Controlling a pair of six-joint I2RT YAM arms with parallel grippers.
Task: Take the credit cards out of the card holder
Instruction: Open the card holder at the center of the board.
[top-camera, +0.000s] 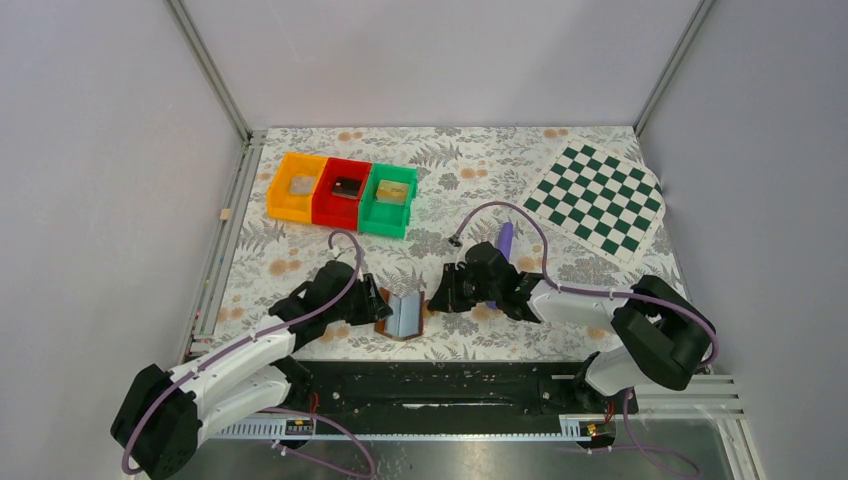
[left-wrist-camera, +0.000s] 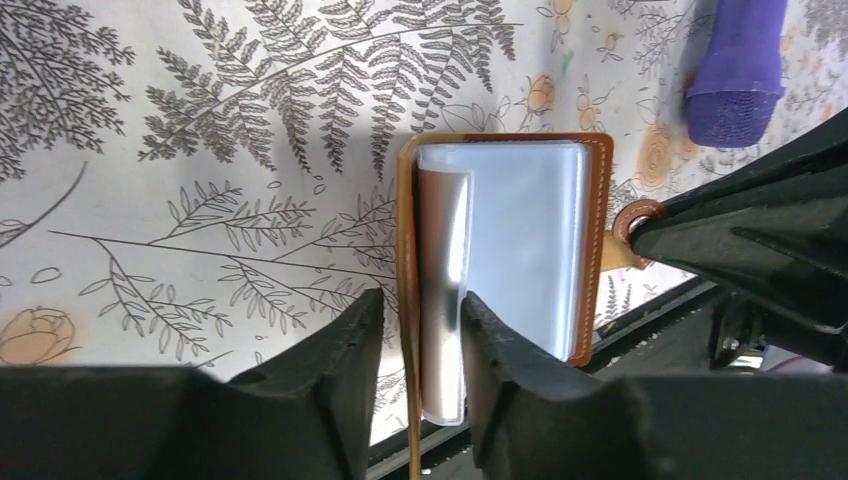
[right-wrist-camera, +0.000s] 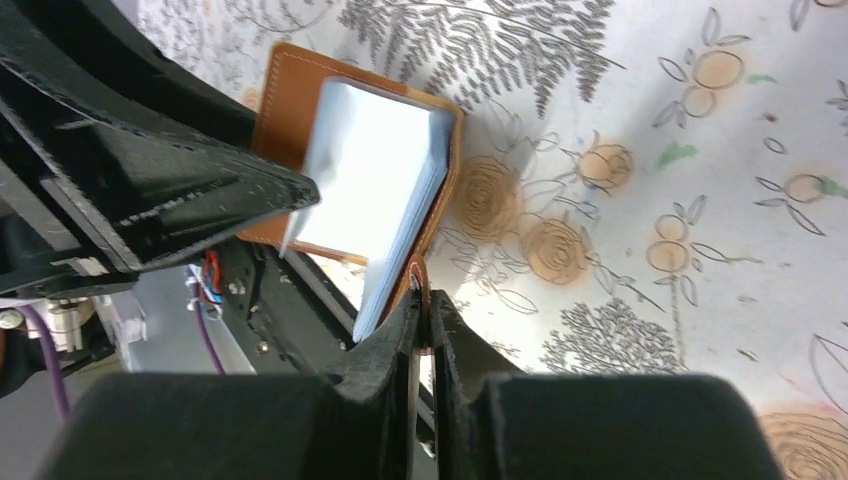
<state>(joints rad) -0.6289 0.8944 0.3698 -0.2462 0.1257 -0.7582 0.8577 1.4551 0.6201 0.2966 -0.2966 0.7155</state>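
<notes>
The brown card holder (top-camera: 405, 313) lies open near the table's front edge, between my two grippers. Its pale blue-grey inner panels show in the left wrist view (left-wrist-camera: 520, 230) and the right wrist view (right-wrist-camera: 375, 190). My left gripper (top-camera: 378, 308) is partly open around the upright left cover and a shiny inner sleeve (left-wrist-camera: 445, 300). My right gripper (top-camera: 432, 298) is shut on the holder's small round snap tab (right-wrist-camera: 415, 275) at its right edge. I cannot tell any card apart from the panels.
A purple stick (top-camera: 505, 238) lies just behind the right gripper. Orange (top-camera: 297, 186), red (top-camera: 340, 190) and green (top-camera: 388, 198) bins stand at the back left, each holding a small item. A green chessboard (top-camera: 598, 200) lies at the back right.
</notes>
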